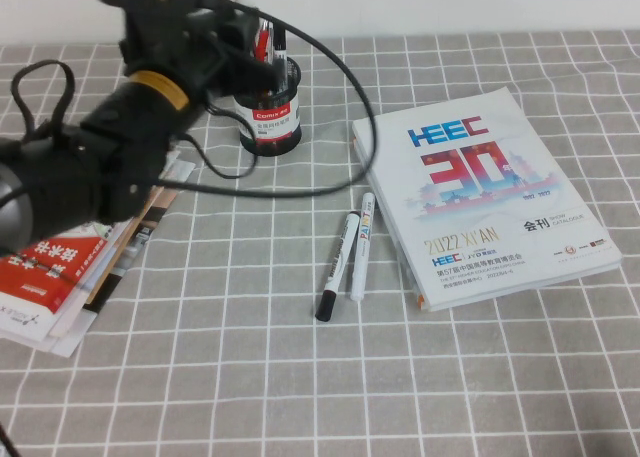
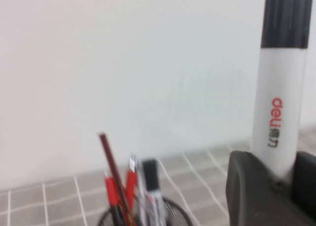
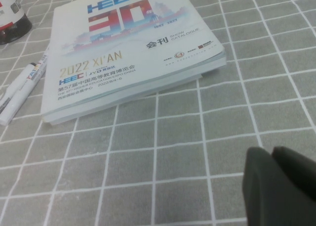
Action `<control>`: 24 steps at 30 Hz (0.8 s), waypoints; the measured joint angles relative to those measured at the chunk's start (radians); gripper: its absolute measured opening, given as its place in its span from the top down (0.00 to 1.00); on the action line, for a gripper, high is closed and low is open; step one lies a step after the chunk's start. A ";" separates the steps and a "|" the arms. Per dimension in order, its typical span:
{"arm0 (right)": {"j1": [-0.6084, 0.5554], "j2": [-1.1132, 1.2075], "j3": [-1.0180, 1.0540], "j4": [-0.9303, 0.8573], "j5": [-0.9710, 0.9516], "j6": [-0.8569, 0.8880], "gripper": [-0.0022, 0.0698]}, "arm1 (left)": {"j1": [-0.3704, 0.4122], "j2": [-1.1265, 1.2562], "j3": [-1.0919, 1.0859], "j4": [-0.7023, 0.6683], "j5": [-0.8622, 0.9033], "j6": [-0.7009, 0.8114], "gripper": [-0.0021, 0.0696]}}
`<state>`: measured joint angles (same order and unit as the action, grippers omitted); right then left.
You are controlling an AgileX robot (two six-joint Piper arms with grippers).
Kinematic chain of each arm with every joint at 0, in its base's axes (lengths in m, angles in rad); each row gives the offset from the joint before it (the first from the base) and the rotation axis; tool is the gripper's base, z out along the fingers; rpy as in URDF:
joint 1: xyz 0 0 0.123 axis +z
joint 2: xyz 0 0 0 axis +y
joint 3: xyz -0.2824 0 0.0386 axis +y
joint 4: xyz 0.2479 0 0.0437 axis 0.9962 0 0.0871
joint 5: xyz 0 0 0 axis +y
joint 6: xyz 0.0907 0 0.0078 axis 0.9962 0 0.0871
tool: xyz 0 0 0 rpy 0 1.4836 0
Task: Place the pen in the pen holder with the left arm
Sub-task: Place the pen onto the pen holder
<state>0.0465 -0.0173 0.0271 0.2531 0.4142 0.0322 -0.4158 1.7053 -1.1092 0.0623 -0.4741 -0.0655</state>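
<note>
My left gripper (image 2: 282, 175) is shut on the pen (image 2: 279, 97), a thick marker with a white barrel, red print and a black end, and holds it upright. In the high view the left gripper (image 1: 238, 49) hangs just above the pen holder (image 1: 270, 117), a round black mesh cup with a red-banded white label at the back of the table. The holder's rim (image 2: 174, 212) shows below and to one side of the pen, with several red and black pens standing in it. My right gripper (image 3: 274, 159) is shut and empty, low over the cloth near the catalogue.
Two other markers lie mid-table: one with a black end (image 1: 337, 267) and a white one (image 1: 361, 245). A thick HEEC catalogue (image 1: 490, 192) lies to the right, and a stack of booklets (image 1: 55, 277) to the left under my left arm. A loose black cable (image 1: 330, 182) loops over the cloth.
</note>
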 joint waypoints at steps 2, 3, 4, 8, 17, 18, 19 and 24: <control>0.000 0.000 0.000 0.002 0.000 0.000 0.99 | 0.045 0.032 -0.019 0.104 -0.047 -0.138 0.80; 0.000 0.000 0.000 0.002 0.000 0.000 0.99 | 0.066 0.051 -0.033 0.157 -0.071 -0.203 0.80; 0.000 0.000 0.000 0.003 0.000 0.000 0.99 | 0.082 0.067 -0.045 0.194 -0.091 -0.248 0.80; 0.000 0.000 0.000 0.005 0.000 0.000 0.99 | 0.136 0.148 -0.119 0.311 -0.155 -0.391 0.80; 0.000 0.000 0.000 0.009 0.002 0.000 0.99 | 0.153 0.333 -0.297 0.459 -0.172 -0.484 0.80; 0.000 0.000 0.000 0.009 0.002 0.000 0.99 | 0.153 0.348 -0.314 0.463 -0.172 -0.486 0.80; 0.000 0.000 0.000 0.009 0.002 0.000 0.99 | 0.154 0.366 -0.330 0.465 -0.172 -0.490 0.80; 0.000 0.000 0.000 0.009 0.002 0.000 0.99 | 0.155 0.427 -0.364 0.466 -0.172 -0.505 0.80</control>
<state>0.0465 -0.0173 0.0271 0.2625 0.4159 0.0322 -0.2605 2.1318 -1.4728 0.5287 -0.6464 -0.5709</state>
